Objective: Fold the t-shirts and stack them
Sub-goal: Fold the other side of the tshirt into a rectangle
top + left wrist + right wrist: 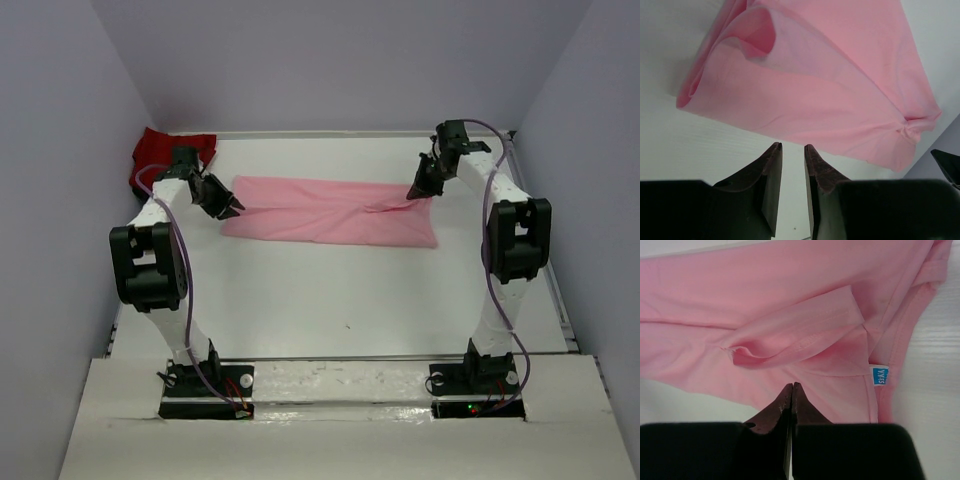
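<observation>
Table (330, 310), top view: pink shirt (330, 212) lies as a long folded strip across the upper middle. Red shirt (152, 150) is bunched in the upper left corner. Left gripper (232, 208) sits at the strip's left end and right gripper (420, 190) at its upper right edge.

Left wrist view: the left gripper (792, 150) is at lower centre, jaws a narrow gap apart, holding nothing. The pink shirt (830, 85) fills the upper frame, one fold curled up at upper left.

Right wrist view: the right gripper (791, 390) has its jaws pressed together with no cloth seen between them, tips over the shirt's (765, 305) lower edge. Blue label (879, 375) shows right of centre.
</observation>
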Robot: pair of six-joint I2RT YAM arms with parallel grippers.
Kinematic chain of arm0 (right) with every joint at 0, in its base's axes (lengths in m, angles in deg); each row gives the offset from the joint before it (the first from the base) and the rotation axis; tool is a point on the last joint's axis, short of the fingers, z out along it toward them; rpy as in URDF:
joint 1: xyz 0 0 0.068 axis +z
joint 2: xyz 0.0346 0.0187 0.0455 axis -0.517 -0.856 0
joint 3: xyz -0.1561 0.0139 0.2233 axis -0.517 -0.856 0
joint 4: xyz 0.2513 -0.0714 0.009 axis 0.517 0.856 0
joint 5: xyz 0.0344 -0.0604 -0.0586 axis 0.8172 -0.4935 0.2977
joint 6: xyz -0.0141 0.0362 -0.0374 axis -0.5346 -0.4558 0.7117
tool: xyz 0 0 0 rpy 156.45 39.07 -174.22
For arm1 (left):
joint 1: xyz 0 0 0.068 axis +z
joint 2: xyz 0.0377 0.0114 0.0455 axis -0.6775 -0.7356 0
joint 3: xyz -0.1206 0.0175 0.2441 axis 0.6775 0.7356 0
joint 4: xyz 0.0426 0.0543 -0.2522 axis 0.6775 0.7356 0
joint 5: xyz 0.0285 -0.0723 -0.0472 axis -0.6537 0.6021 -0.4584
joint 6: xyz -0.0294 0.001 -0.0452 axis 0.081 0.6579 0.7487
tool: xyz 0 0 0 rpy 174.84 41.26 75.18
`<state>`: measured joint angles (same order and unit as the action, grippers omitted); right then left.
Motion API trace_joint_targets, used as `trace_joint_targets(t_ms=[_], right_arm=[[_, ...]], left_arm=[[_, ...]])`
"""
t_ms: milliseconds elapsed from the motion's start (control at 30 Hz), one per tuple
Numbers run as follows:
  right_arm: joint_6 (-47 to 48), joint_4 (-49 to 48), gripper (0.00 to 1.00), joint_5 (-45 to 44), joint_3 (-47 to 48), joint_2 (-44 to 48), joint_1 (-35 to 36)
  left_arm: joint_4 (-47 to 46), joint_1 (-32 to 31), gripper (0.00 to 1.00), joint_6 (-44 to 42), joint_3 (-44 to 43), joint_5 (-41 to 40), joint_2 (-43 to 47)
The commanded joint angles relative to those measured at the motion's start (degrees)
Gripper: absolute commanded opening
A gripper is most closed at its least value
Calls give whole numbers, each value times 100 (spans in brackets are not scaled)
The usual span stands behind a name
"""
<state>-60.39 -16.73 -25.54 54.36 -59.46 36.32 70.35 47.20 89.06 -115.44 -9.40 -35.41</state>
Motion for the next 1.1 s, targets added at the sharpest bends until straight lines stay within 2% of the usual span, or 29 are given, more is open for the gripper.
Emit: trace_joint_targets(t_ms=[0, 167, 500, 833, 1067], right_arm=[[-231, -414, 0, 501, -327, 315, -44], [-461, -705, 0, 906, -714, 323, 16], [-593, -1127, 0, 863, -1742, 420, 263], [-531, -1171, 0, 686, -1893, 350, 316], [-496, -1162, 0, 660, -1893, 341, 316]], left_arm=[[-372, -7, 33, 216, 159, 526, 327], [-391, -7, 33, 190, 28, 572, 292], [-241, -7, 34, 120, -288, 396, 177], [330, -7, 34, -346, -912, -693, -253], [383, -7, 34, -390, -658, -1134, -280]])
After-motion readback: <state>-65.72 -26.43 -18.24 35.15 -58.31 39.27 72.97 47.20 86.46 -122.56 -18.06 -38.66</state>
